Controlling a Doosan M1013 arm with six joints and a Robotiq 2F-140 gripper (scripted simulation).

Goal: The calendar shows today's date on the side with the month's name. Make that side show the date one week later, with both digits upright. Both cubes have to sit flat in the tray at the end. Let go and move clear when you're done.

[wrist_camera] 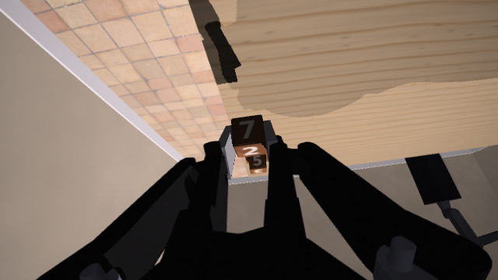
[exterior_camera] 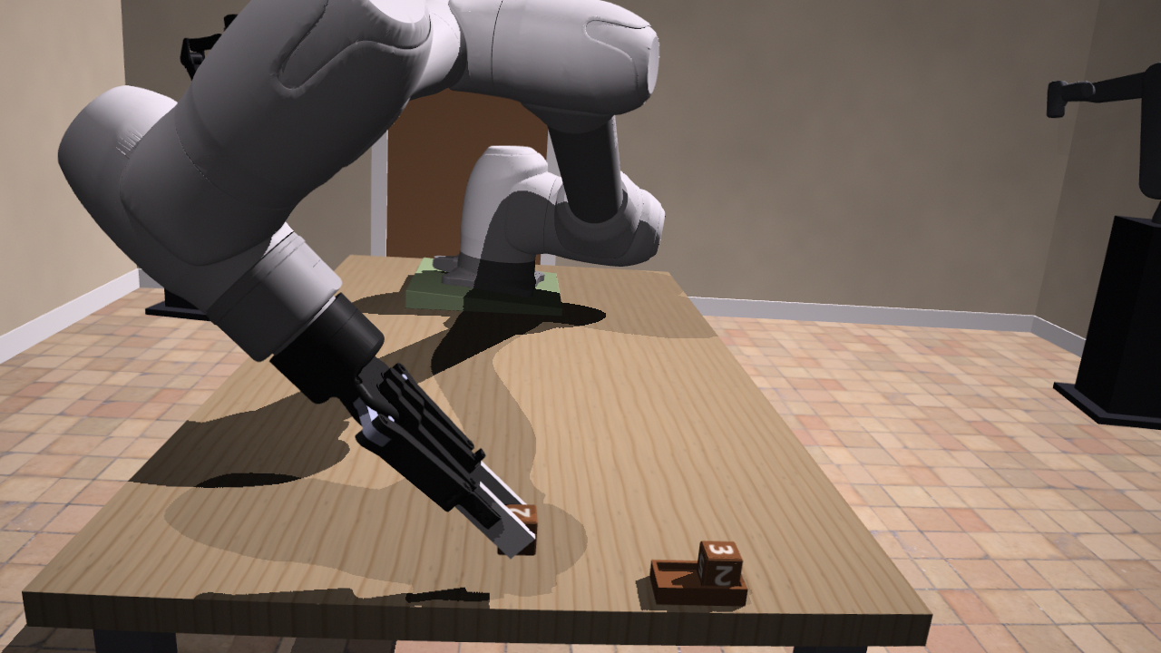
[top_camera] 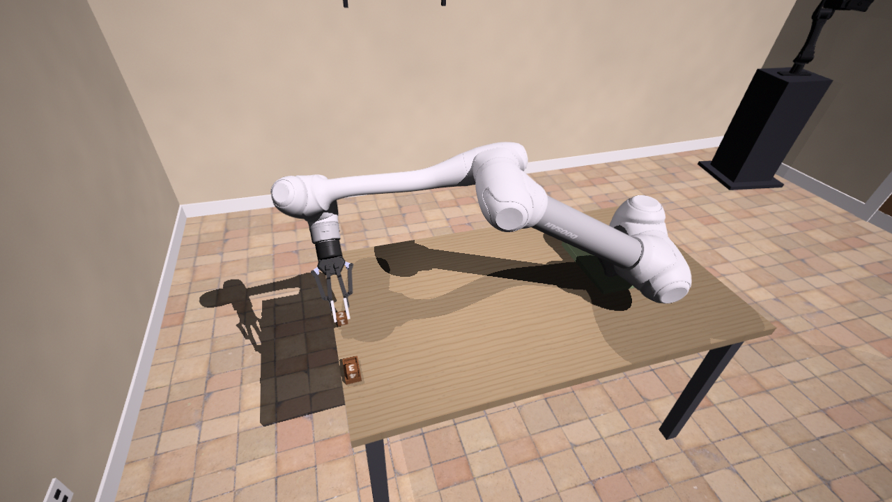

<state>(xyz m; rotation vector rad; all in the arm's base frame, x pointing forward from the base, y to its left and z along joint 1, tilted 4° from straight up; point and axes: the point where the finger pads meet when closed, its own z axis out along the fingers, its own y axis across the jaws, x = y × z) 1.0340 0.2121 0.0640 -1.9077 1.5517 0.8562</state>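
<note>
Across the top view, one wooden tabletop (top_camera: 536,337) (exterior_camera: 617,438) (wrist_camera: 350,50) carries one white arm (top_camera: 505,180) (exterior_camera: 308,105), its base toward two o'clock and "DOOSAN" upside down on a link. One dark pedestal (top_camera: 757,127) stands beyond at two o'clock. At nine o'clock, the single pincer (top_camera: 341,316) (exterior_camera: 519,536) (wrist_camera: 249,134) is closed on the first of two cubes, the held cube (top_camera: 341,318) (exterior_camera: 527,514) (wrist_camera: 247,134), reading 7 and 2 in the wrist view. At eight o'clock lies one tray (top_camera: 352,381) (exterior_camera: 670,589); in it sits the second cube (top_camera: 350,369) (exterior_camera: 720,560) (wrist_camera: 257,160), toward the tray's three o'clock end in the exterior view, upside-down 3 above upside-down 2.
</note>
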